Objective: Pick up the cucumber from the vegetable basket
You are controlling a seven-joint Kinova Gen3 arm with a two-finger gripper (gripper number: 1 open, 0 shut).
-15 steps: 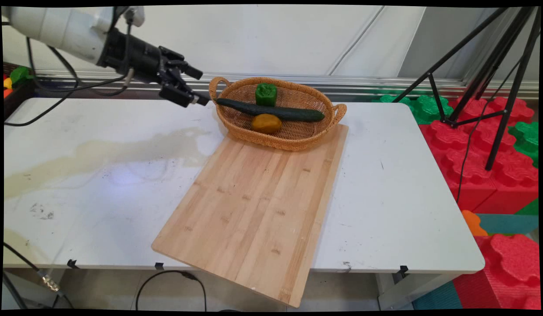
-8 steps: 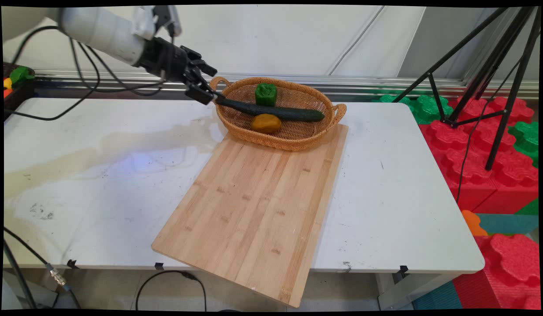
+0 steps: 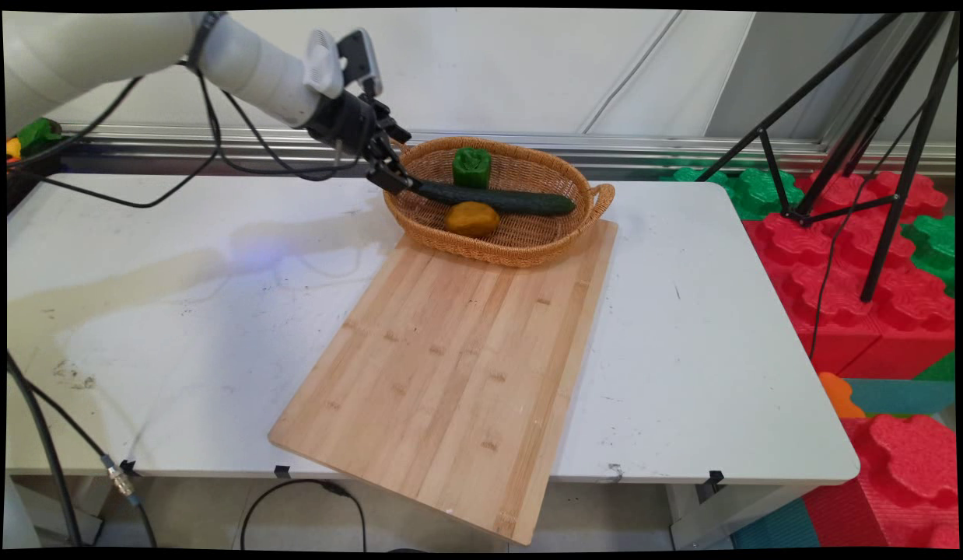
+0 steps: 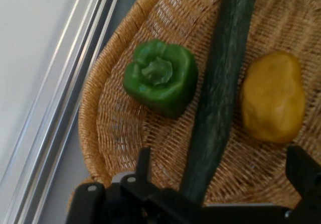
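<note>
1. Reaching in from the upper left of the main view, the white arm [image 3: 240, 58] places its gripper [image 3: 394, 180] at the left rim of the wicker basket [image 3: 520, 247], in the upper middle of the frame.
2. The gripper's jaws stand apart. In the hand view one finger [image 4: 143, 169] rises at lower centre and the other at the lower right edge, with the near end of the cucumber [image 4: 220, 83] between them. Whether either finger touches the cucumber cannot be told.
3. In the main view the cucumber [image 3: 497, 199] lies lengthwise across the basket, its left end at the gripper and its right end near the basket's right handle.
4. The green pepper [image 3: 471, 166] sits above the cucumber in the frame, toward the basket's far rim. In the hand view the green pepper [image 4: 160, 77] lies left of the cucumber, stem end facing the camera.
5. The yellow lumpy item [image 3: 472, 218] lies just below the cucumber in the main view; in the hand view it [image 4: 272, 97] lies to the cucumber's right.
6. The basket's near edge rests on the upper end of the wooden cutting board [image 3: 450, 365], which lies diagonally on the white table [image 3: 699, 350] and overhangs its near edge.
</note>
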